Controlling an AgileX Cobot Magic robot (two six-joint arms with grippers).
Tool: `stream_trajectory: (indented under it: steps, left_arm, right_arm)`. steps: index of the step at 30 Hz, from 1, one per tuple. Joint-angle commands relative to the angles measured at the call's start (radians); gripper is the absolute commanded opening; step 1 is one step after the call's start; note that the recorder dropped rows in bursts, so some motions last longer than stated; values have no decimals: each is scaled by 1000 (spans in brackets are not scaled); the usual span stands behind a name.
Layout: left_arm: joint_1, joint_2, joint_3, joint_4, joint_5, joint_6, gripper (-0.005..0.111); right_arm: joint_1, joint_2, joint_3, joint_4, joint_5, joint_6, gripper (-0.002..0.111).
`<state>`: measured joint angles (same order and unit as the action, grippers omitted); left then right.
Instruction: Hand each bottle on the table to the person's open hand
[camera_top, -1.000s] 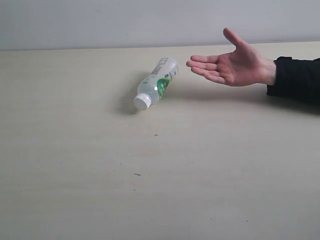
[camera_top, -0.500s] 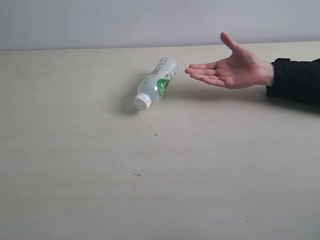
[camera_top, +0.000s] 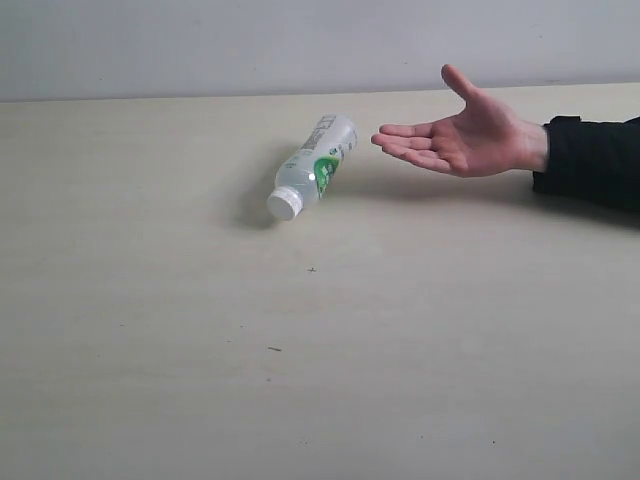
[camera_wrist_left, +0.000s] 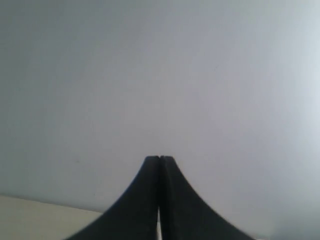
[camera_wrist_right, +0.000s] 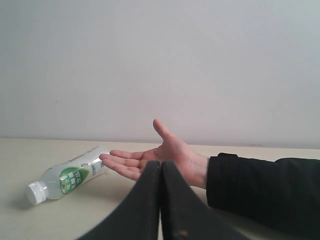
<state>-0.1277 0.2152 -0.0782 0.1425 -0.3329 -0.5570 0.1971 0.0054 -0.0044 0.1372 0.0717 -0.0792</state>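
Note:
One clear bottle (camera_top: 314, 164) with a white cap and a white-green label lies on its side on the pale table (camera_top: 300, 350), cap toward the camera. Just to its right the person's open hand (camera_top: 468, 132) hovers palm up, wrist in a black sleeve. No gripper shows in the exterior view. The right wrist view looks across the table at the bottle (camera_wrist_right: 67, 175) and the hand (camera_wrist_right: 160, 158), with my right gripper (camera_wrist_right: 160, 163) shut and empty in front of them. My left gripper (camera_wrist_left: 159, 158) is shut and empty, facing a bare wall.
A pale grey wall (camera_top: 300, 40) runs behind the table's far edge. The person's black sleeve (camera_top: 590, 160) lies along the right side of the table. A few tiny dark specks (camera_top: 273, 348) dot the tabletop.
The hand shifted slightly left and sank a little a second ago, then held still. The bottle has not moved.

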Motion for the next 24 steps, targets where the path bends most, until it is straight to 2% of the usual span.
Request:
stream_trajectory:
  steps: [1,9,16,24]
  left_arm:
    - [1,184,-112,46,-50,2,0]
    - [1,509,-232,129,-97,2,0]
    - [1,846,-310,136,-343,2,0]
    - [1,1053,-320,160,-565,4,0]
  right_arm:
    - [1,-5,4,-5,3,-4,0]
    - [1,-5,4,-5,3,-3,0]
    - [1,-5,4,-5,3,-3,0]
    - [1,-5,4,-5,3,-3,0]
